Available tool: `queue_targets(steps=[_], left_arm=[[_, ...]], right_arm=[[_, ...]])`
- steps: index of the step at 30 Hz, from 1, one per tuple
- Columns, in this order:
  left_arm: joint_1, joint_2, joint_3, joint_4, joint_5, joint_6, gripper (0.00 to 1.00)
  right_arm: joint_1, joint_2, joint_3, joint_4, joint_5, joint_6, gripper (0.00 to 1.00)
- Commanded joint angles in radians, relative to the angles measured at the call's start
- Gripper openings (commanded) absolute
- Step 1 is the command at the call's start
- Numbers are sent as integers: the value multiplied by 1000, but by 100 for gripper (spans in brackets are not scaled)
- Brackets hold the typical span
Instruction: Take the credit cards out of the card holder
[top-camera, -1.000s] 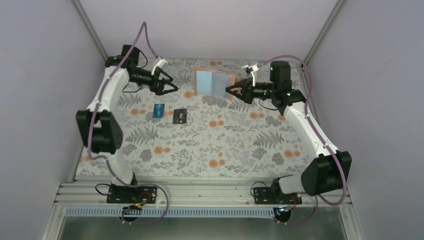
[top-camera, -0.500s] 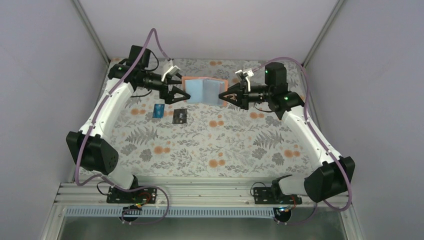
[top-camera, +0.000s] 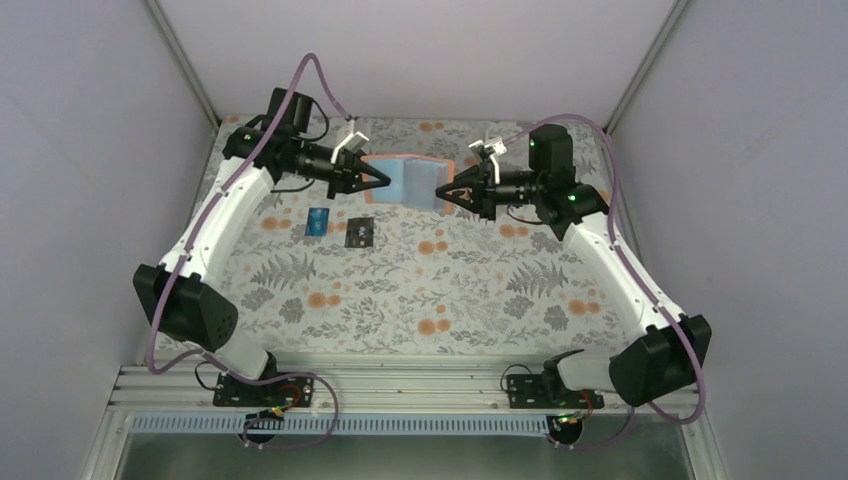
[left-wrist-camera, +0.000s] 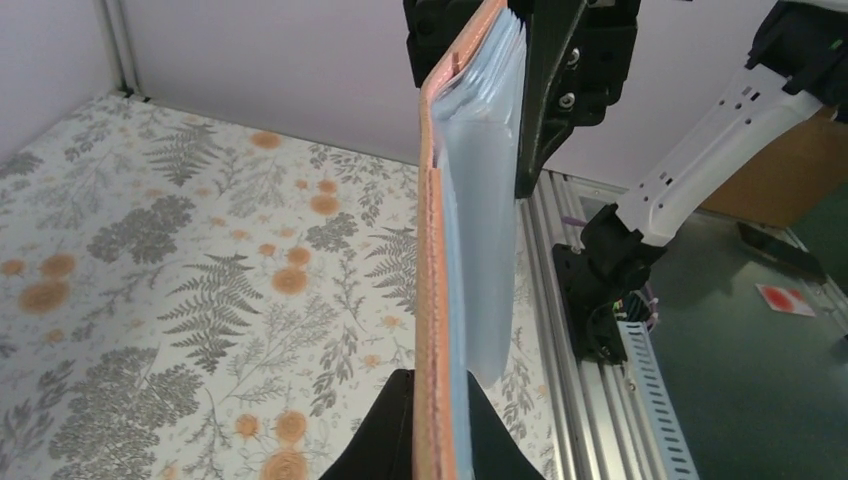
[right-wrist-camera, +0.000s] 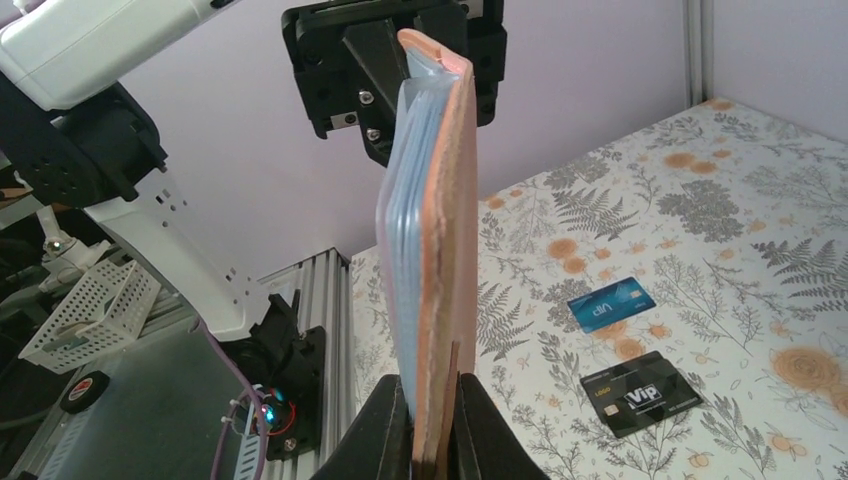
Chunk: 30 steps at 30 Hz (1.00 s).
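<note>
Top view: the card holder is held open above the desk at upper centre, with the left jaws clamped on its left edge and the right jaws on its right. A blue card and a black card lie on the desk to its lower left.

Left wrist: the holder stands edge-on at centre frame, pinched at the bottom.

Right wrist: it is edge-on again, with both cards at lower right.

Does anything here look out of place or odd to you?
The card holder is off the table, held open in the air between the left gripper and right gripper, each shut on one end. A blue card and a black card lie loose below. Nothing looks spilled or damaged.
</note>
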Motion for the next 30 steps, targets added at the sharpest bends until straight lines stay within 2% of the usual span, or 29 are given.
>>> queue_targets(steps=[1,4,7,15,20,23,25,27,30], left_arm=[[-4,-44,12,-22,41,27,2],[-37,-74,-4,13,4,18,2],[-74,-78,3,11,12,23,2],[-84,-61,36,-10,49,34,2],[-83,-56,52,-10,14,30,3],[-83,-64,48,-1,-10,24,3],[-83,-67,47,3,-37,18,19],[-83,-72,44,4,-55,19,40],[-83,-82,32,21,-65,16,60]], right_arm=[[10,-24,37,33,36,21,6],[16,-13,34,94,151,109,19],[37,-7,14,168,208,145,26],[141,15,27,244,184,130,39],[193,28,47,233,159,84,42],[196,22,43,225,179,81,31],[196,18,39,227,199,93,20],[196,21,42,221,232,105,11],[196,29,42,218,249,117,4]])
